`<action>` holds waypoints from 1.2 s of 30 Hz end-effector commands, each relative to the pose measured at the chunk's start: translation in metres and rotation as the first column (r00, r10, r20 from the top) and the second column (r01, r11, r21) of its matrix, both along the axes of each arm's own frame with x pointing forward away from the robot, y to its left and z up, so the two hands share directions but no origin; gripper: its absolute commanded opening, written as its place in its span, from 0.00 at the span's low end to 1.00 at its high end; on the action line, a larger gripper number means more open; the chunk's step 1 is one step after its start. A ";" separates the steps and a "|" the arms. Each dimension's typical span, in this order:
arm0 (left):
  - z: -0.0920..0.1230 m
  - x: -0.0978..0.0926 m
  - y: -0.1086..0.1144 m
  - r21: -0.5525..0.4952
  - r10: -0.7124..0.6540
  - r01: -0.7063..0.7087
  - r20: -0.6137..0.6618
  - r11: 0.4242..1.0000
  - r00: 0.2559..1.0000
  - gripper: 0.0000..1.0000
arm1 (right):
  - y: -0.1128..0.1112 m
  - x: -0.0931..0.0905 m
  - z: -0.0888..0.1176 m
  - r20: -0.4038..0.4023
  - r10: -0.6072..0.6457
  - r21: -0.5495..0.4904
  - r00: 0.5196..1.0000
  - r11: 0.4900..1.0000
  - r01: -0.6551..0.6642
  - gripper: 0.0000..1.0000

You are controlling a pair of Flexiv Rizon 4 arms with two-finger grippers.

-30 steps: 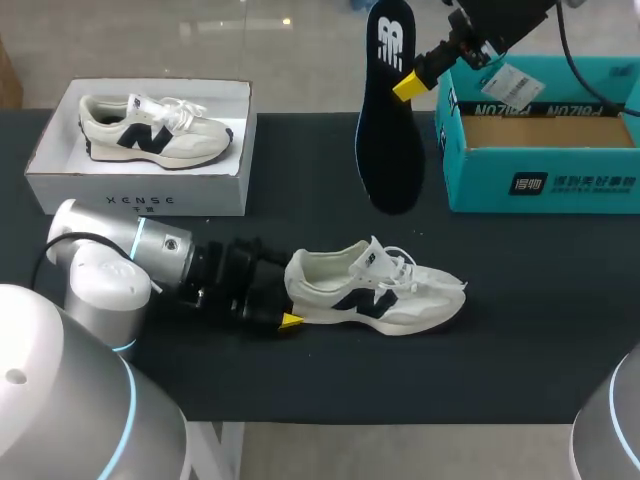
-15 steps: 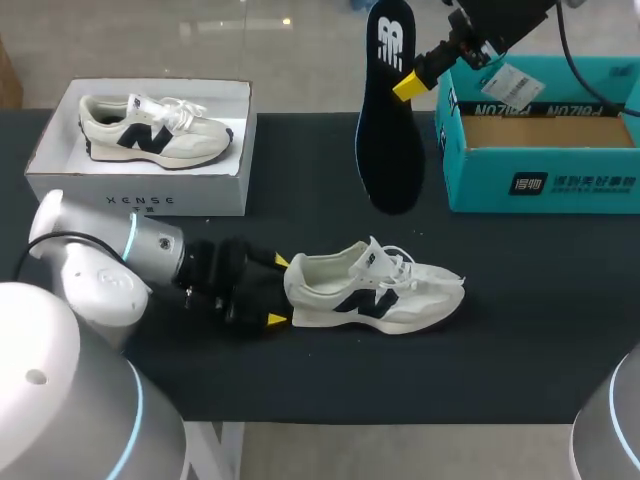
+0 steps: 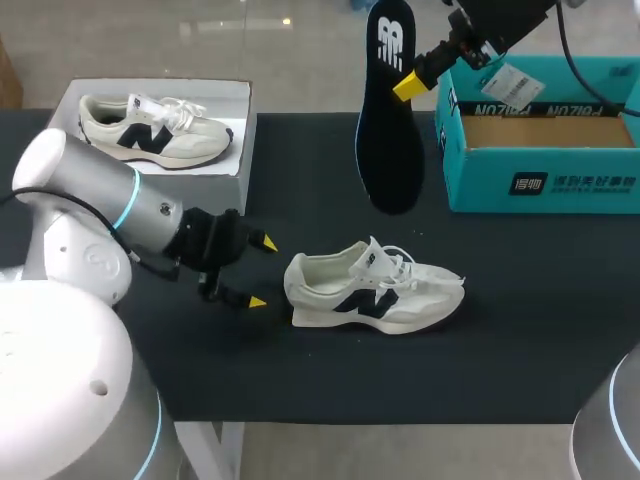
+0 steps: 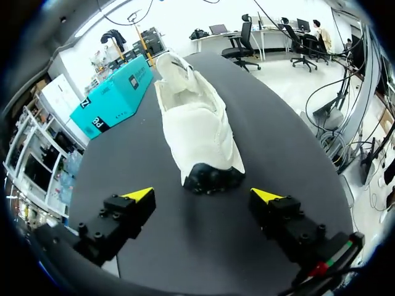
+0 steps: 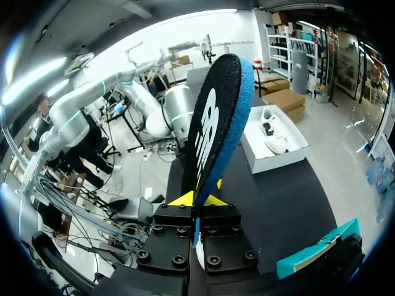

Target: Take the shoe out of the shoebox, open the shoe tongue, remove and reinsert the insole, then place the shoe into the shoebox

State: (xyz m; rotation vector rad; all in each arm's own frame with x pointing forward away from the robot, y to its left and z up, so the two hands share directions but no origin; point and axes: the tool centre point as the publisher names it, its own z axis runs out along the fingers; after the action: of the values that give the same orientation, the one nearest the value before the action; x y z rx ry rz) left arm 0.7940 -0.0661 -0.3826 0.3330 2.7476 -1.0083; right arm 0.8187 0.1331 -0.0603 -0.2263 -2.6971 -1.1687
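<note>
Black tabletop point(image 3: 300, 380) carries everything but the insole.

Left arm point(image 3: 90, 200) comes in over the near left corner. It lies low across the tabletop and covers part of the white box's front. Right arm point(image 3: 500, 25) comes in at the far right, above the teal shoebox.

Teal shoebox point(image 3: 545, 180): far right of the tabletop, top open, brown inside.

White box point(image 3: 243, 140): far left, top open, with a second shoe point(image 3: 150, 130) lying in it, cream with dark side marks.

Insole point(image 3: 388, 130): dark with a blue edge, held upright and long axis vertical, between the two boxes and just beside the teal shoebox. The logo end is uppermost. The lower end hangs clear of the tabletop.

Shoe point(image 3: 375, 295): out of the box, on its sole near the middle of the tabletop. Its heel points toward the left arm and its toe toward the right side. Laces are loose over the tongue.

Right hand point(image 3: 408, 85): fingers pressed together on the insole, pinching it from both faces at one edge.

Left hand point(image 3: 261, 272): fingers spread wide and holding nothing. In the left wrist view the shoe's dark heel sits just ahead of the gap, clear of both yellow tips.
</note>
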 end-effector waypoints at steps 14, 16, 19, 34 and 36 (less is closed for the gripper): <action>0.072 -0.008 0.007 0.174 0.004 -0.006 0.013 0.985 1.000 1.00 | 0.000 0.001 0.000 0.000 0.001 -0.001 1.000 1.000 -0.001 0.00; 0.080 -0.007 0.007 0.186 -0.006 0.001 0.025 0.983 1.000 1.00 | 0.000 0.001 0.000 0.000 0.001 -0.001 1.000 1.000 -0.001 0.00; 0.089 -0.008 0.007 0.198 -0.015 0.008 0.036 0.980 0.999 1.00 | 0.000 0.001 0.000 0.000 0.001 -0.001 1.000 1.000 -0.001 0.00; 0.089 -0.012 0.007 0.207 -0.004 -0.006 0.051 0.978 0.999 1.00 | 0.000 0.001 0.000 0.000 0.001 -0.001 1.000 1.000 -0.001 0.00; 0.089 -0.012 0.007 0.207 -0.004 -0.006 0.051 0.978 0.999 1.00 | -0.002 -0.001 0.001 -0.002 -0.007 0.001 1.000 1.000 0.007 0.00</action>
State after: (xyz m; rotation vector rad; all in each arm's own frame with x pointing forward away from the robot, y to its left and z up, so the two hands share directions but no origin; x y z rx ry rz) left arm 0.7824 -0.0590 -0.2931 0.3824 2.8109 -0.7056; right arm 0.8188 0.1331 -0.0601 -0.2285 -2.6958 -1.1695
